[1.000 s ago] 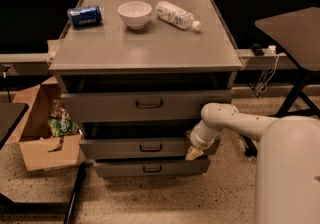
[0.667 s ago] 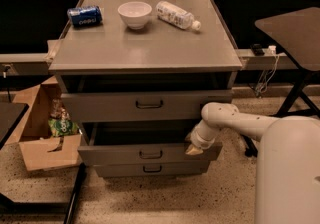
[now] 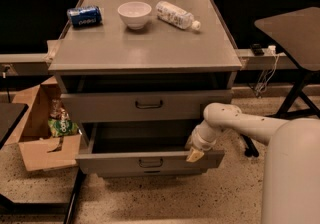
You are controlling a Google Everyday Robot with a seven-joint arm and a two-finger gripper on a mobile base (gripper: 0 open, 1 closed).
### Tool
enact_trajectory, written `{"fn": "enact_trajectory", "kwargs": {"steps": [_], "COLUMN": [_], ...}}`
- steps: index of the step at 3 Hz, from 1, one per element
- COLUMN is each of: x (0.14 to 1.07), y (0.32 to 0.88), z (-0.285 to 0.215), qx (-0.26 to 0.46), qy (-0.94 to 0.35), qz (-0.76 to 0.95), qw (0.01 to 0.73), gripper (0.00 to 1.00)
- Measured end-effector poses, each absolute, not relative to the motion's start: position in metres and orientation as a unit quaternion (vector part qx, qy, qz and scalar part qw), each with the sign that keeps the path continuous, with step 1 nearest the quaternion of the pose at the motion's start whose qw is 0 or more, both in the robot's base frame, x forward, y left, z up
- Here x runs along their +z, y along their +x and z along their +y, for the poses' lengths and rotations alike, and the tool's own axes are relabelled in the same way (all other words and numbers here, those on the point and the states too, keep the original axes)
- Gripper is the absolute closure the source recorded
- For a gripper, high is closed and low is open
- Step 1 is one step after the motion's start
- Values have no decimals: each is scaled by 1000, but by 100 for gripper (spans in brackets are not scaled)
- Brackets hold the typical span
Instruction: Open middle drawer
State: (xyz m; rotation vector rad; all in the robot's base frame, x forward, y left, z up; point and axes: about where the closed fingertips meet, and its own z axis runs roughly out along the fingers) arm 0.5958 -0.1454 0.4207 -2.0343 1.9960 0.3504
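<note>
The middle drawer (image 3: 115,162), one of three, stands pulled out below the surface (image 3: 145,48). The tool (image 3: 195,154) sits at its front's right end; its grip cannot be told. Along the surface's back edge: one can (image 3: 84,16), one bowl (image 3: 134,14), one bottle (image 3: 175,15).

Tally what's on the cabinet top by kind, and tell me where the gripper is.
Blue can: 1
White bowl: 1
Plastic bottle: 1
Total: 3
The gripper is at the right end of the front of the open middle drawer.
</note>
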Motion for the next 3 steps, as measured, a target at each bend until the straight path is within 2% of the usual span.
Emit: {"fn": "enact_trajectory", "kwargs": {"steps": [1,2,3], "x": [421,421,421], "y": [596,596,596], "z": [-145,-145,-145], "qx": [121,121,121], "qy": [-702,-702,-702], "qz": [689,689,689], "qw": [135,135,135], "gripper": [68,45,14]}}
